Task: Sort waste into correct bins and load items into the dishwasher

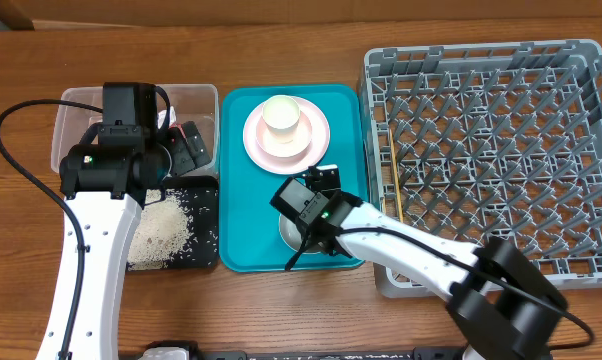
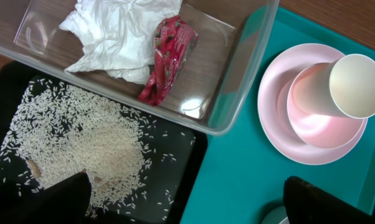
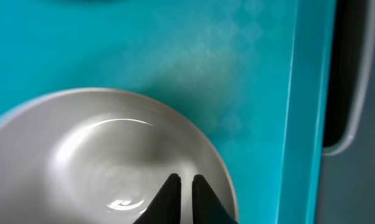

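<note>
**Sorting station: left pincer wide, right pincer narrow over the bowl**

Overhead: the left pincer (image 1: 188,143) hangs over the clear tub (image 1: 76,110), and the right pincer (image 1: 306,215) sits above the white bowl (image 1: 293,236) on the teal tray (image 1: 243,200). The cup (image 1: 281,115) stands in the pink bowl on the pink plate (image 1: 317,140). The chopsticks (image 1: 393,170) lie in the grey rack (image 1: 501,60) along its left wall. Left wrist: the fingers are spread wide and hold nothing. The napkin (image 2: 122,34) and red wrapper (image 2: 169,59) lie in the tub, and the rice (image 2: 81,143) lies in the black tray (image 2: 182,152). Right wrist: the fingers are nearly together with a thin gap, both inside the bowl's rim, and nothing is visible between them.
</note>
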Controlling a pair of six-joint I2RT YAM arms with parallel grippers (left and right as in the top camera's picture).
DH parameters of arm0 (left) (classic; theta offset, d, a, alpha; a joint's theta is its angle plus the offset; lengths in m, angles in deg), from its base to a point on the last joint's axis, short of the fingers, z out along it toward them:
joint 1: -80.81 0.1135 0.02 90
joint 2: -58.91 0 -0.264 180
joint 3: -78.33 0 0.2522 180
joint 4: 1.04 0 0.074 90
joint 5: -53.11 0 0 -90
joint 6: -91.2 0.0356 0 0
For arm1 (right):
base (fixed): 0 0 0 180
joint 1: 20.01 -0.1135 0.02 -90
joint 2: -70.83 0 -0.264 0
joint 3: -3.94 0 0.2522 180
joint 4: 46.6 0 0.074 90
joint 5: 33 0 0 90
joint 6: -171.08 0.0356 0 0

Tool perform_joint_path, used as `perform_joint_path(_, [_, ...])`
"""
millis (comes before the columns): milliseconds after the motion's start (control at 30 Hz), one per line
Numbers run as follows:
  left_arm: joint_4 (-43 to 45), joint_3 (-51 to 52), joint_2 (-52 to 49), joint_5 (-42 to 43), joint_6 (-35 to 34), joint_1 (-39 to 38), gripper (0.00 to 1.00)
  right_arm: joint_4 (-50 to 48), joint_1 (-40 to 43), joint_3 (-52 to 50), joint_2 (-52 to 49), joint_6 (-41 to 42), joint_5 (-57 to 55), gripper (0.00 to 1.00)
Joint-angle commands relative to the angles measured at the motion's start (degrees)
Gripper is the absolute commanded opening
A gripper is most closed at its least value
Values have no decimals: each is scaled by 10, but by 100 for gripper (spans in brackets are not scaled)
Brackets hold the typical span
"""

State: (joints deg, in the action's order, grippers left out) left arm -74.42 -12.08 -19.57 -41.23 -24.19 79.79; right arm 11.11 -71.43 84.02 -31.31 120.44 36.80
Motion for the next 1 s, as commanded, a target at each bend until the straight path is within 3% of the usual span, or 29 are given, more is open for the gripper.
perform_joint_path(0, [1, -8, 1, -1, 1, 2, 100, -1, 1, 20, 59, 12, 20, 11])
perform_joint_path(433, [1, -8, 1, -1, 1, 2, 100, -54, 0, 20, 116, 12, 170, 21])
perform_joint_path(533, [1, -8, 1, -1, 1, 2, 100, -53, 0, 20, 116, 12, 172, 49])
perform_joint_path(667, [1, -8, 1, -1, 1, 2, 100, -56, 0, 20, 116, 12, 201, 49])
perform_joint_path(800, [1, -8, 1, -1, 1, 2, 100, -57, 0, 20, 116, 12, 203, 36])
perform_joint_path(967, [1, -8, 1, -1, 1, 2, 100, -57, 0, 19, 116, 12, 203, 37])
